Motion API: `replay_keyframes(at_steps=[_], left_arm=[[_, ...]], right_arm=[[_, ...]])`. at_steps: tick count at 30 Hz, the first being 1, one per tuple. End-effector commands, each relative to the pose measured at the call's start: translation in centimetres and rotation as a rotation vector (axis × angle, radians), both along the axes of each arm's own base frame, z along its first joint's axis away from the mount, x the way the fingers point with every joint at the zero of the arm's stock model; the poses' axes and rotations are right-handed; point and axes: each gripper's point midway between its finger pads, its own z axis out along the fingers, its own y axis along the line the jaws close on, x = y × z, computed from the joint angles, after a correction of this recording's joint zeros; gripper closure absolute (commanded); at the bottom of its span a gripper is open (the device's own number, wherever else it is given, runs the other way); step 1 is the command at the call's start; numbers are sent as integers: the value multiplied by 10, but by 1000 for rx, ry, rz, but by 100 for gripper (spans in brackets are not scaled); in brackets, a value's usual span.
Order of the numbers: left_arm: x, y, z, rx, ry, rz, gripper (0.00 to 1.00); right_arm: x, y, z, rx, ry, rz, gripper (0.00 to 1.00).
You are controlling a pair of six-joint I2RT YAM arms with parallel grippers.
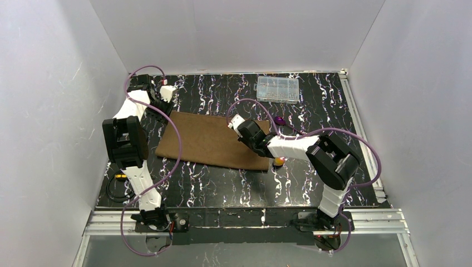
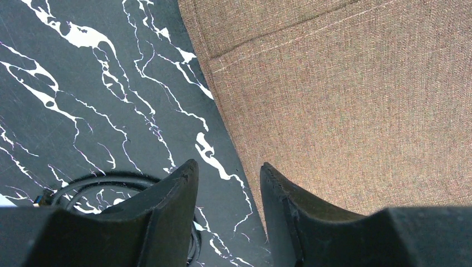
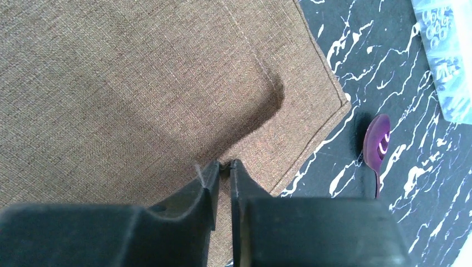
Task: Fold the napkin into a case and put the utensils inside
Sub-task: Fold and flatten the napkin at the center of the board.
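Across the marbled desk [image 1: 222,183] lies the woven brown napkin [image 1: 206,139]. The right hand [image 3: 224,167] pinches bunched cloth, visible only from its wrist. The left hand [image 2: 228,165] is spread above the napkin's edge. Overhead alone shows the gold-orange utensil [image 1: 278,161].

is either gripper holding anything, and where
Right gripper pinches a small fold of the plain brown cloth napkin near its corner; left gripper holds nothing.

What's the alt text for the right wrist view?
The right hand pinches a raised fold of the brown napkin near its corner, fingers almost together. Beyond that corner a purple-headed utensil lies on the black marbled table, with a clear plastic box at the upper right edge.
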Motion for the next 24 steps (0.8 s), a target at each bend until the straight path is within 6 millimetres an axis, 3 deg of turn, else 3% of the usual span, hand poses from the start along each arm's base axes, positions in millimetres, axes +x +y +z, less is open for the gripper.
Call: replay_keyframes(at_steps=[1,2,3,9,17,24], left_arm=[[4,-1,15,-20,-25,2,56],[4,-1,14,-19,-24,2,56],[5,-1,15,-19,-25,2,56],[5,-1,14,-20,-25,2,56],[7,-1,15,-23,-23,6,56],[8,-1,16,-21,-23,6,57]], right_arm=[[8,13,13,70,-23,-4,90],[9,13,14,69,-26,-6,98],[10,12,15,67,-32,-13,99],[27,4,45,89,-119,-53,99],[64,-10,91,147,-215,-101,99],[80,-17,89,147,-209,-113,99]])
